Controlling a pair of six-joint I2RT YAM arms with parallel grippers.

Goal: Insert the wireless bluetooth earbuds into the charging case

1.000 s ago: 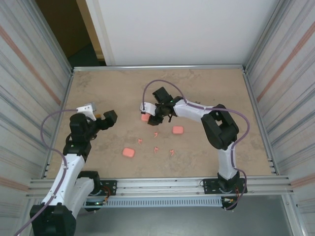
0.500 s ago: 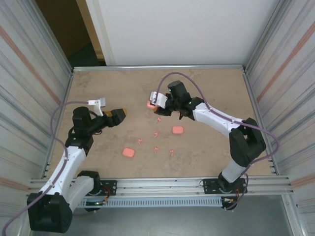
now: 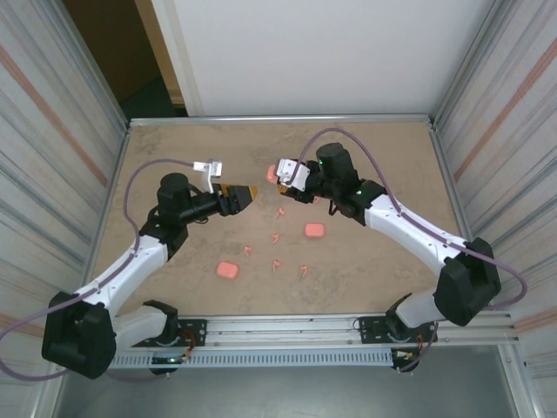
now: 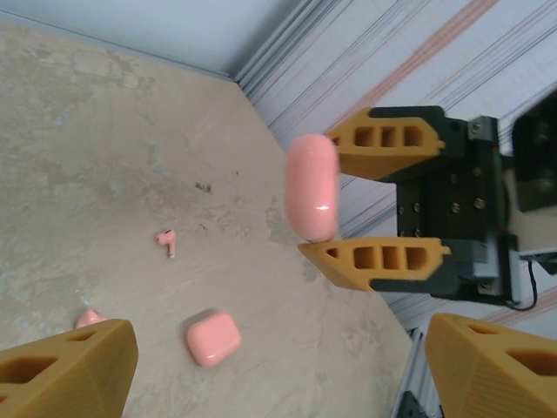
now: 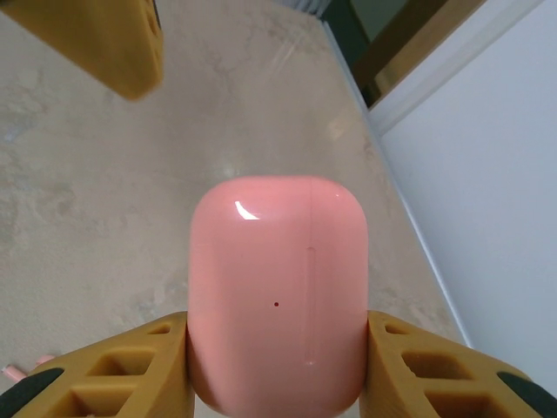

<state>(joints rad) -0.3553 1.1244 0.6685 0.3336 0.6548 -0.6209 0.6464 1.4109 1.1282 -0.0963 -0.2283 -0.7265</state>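
My right gripper [image 5: 277, 370] is shut on a rounded pink charging case [image 5: 277, 292], its lid closed, held in the air above the table's middle back [image 3: 271, 173]. In the left wrist view that case [image 4: 312, 187] sits between the right gripper's yellow fingers [image 4: 374, 261]. My left gripper [image 3: 248, 193] is open with nothing in it, just left of the held case and pointing at it; its fingers [image 4: 70, 370] stand wide apart. Several tiny pink earbuds [image 3: 276, 237] lie scattered on the table below, two of them [image 4: 166, 241] in the left wrist view.
Two more closed pink cases lie on the table, one at centre right [image 3: 314, 230] and one at front left [image 3: 227, 270]. Striped walls [image 3: 52, 174] enclose the table on both sides, with a rail [image 3: 278, 324] along the front.
The right gripper has lifted the case off the table and carried it back and right. The left arm has reached right towards it, and its jaws have narrowed slightly.
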